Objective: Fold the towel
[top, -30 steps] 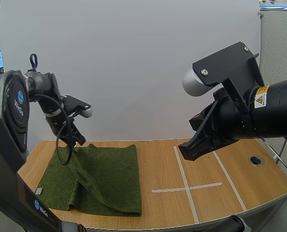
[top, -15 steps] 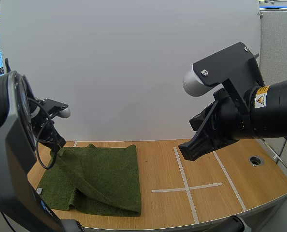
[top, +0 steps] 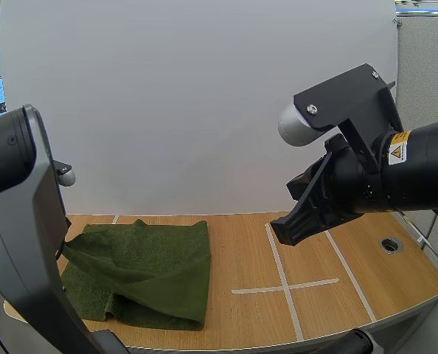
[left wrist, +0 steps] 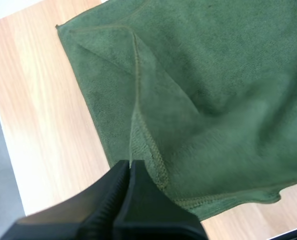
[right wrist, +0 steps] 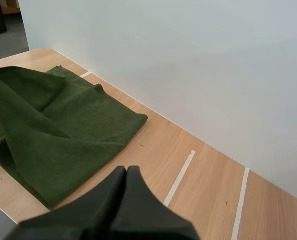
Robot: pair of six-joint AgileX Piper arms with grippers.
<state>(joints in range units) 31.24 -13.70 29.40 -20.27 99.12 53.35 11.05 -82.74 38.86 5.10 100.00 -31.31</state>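
Note:
A dark green towel [top: 153, 265] lies on the left half of the wooden table [top: 241, 236], with one layer pulled up and across toward the left. In the left wrist view my left gripper [left wrist: 129, 164] is shut, its tips pinching the towel's [left wrist: 213, 100] stitched edge near a corner and holding that flap above the layer below. In the high view the raised corner runs behind my left arm [top: 20, 221]. My right gripper [top: 282, 234] hangs above the table's middle, right of the towel [right wrist: 53, 125], its fingers [right wrist: 126, 171] together on nothing.
White tape lines form a cross [top: 284, 286] on the table's right half. A round hole [top: 390, 244] sits near the right edge. A white wall stands close behind the table. Bare wood lies between the towel and the tape.
My left gripper has carried the pinched towel edge leftward and nearer, passing behind my left arm in the high view; the lifted layer now drapes farther left. The right arm has stayed still.

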